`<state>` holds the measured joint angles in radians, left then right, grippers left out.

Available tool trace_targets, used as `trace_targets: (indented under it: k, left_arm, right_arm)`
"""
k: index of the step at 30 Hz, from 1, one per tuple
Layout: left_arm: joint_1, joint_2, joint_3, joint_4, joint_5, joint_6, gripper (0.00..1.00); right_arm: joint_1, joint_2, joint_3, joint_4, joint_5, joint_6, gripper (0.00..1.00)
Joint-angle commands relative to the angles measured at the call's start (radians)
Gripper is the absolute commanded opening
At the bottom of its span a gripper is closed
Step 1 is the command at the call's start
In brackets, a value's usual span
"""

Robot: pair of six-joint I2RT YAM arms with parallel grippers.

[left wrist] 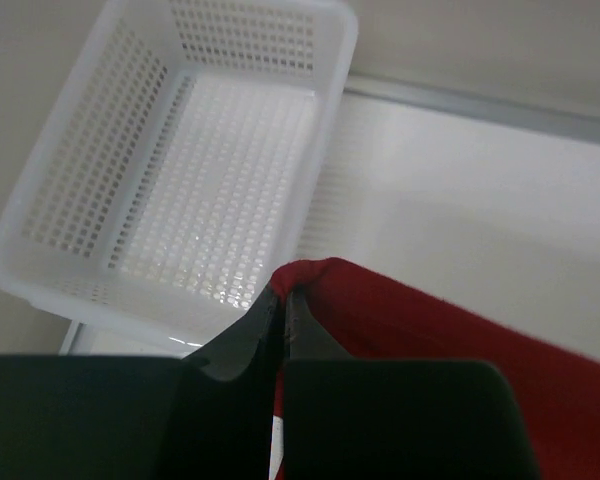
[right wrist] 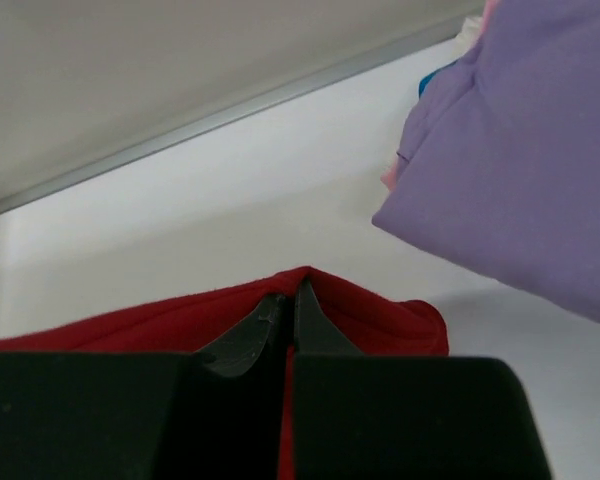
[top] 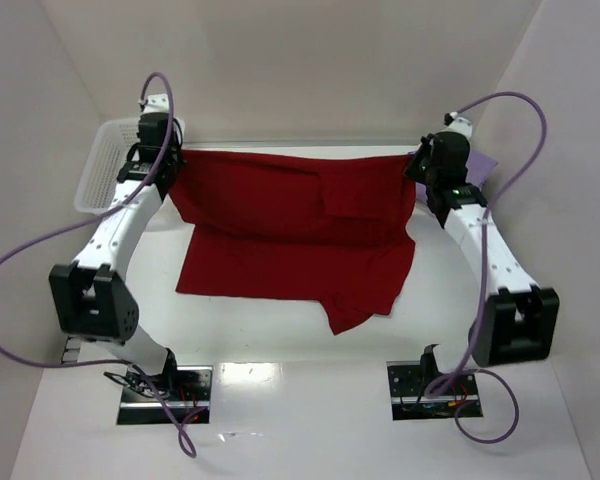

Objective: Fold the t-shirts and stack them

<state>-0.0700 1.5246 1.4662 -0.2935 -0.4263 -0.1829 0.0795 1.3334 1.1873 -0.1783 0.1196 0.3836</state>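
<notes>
red t-shirt (top: 280, 225), soft cloth, lies creased near white mesh basket (top: 93, 172).

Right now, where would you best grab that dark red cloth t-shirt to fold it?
By its two far corners, one arm each, reaching in from the near side. The dark red cloth t-shirt lies spread wide, so pinching both ends keeps that edge straight; the left fingers and right fingers are shut on those corners.

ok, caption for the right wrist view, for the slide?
Right gripper shut on an edge of the red shirt, folded lavender shirt lying beyond on the white table.
</notes>
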Motion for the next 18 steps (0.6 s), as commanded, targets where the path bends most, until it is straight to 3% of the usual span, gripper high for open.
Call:
trace_targets:
  k: [1, 11, 18]
  left_arm:
    - [0.003, 0.127, 0.054, 0.068, -0.048, 0.013, 0.00]
    - [0.012, 0.336, 0.227, 0.120, -0.011, 0.011, 0.00]
    - [0.030, 0.517, 0.460, 0.111, 0.044, 0.030, 0.00]
  right_arm:
    - [-0.011, 0.124, 0.073, 0.112, 0.023, -0.008, 0.00]
    - [-0.011, 0.361, 0.264, 0.134, 0.051, -0.017, 0.00]
    - [-0.043, 0.490, 0.418, 0.134, 0.042, -0.035, 0.00]
